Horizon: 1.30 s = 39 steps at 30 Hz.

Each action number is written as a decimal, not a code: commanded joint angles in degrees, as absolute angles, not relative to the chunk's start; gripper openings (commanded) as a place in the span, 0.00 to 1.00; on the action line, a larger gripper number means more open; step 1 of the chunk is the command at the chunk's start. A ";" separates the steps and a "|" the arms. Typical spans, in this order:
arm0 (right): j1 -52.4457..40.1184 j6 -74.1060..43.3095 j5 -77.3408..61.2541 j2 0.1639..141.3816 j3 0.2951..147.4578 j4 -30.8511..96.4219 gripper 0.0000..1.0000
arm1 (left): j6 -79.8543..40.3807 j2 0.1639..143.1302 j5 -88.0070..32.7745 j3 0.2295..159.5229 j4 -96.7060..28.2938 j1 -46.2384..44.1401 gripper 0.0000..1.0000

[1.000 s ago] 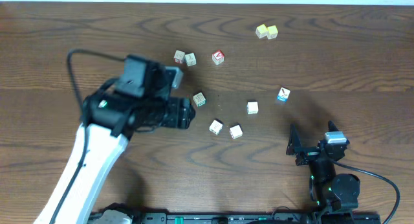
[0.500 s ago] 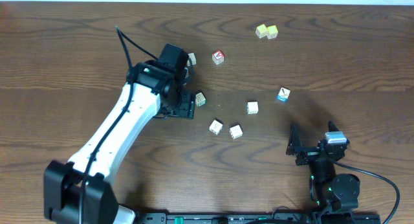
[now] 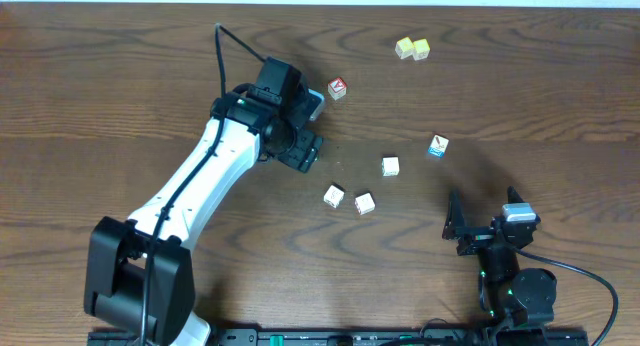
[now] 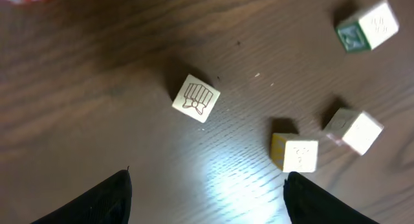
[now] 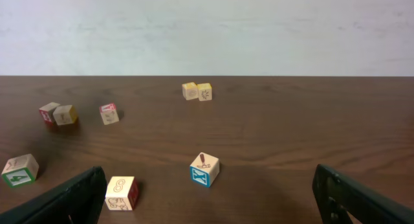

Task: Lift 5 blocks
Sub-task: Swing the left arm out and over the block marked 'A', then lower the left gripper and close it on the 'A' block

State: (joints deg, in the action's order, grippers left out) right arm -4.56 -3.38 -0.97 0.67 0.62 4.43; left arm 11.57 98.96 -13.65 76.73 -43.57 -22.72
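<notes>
place: robot test bench, lab-like | evidence: dark wood table (image 3: 80, 66); plain white wall (image 5: 207, 30)

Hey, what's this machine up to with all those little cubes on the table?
A two-armed robot is set to lift small blocks off a wooden table. Its left arm is stretched out over them, left fingers open, with a white block bearing a line drawing just ahead of them. Nothing is held. The right fingers are open and empty too, and the right arm is tucked at the near edge.
</notes>
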 commanded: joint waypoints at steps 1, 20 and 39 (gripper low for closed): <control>-4.05 -2.70 -0.49 0.34 0.43 4.49 0.99 | 23.77 100.95 -14.39 77.19 -43.33 -22.85 0.75; -4.05 -2.70 -0.49 0.34 0.43 4.47 0.99 | 39.03 113.19 -20.10 77.14 -33.69 -22.92 0.84; -4.05 -2.70 -0.49 0.34 0.43 4.49 0.99 | 38.94 118.91 -19.86 77.14 -31.83 -22.90 0.59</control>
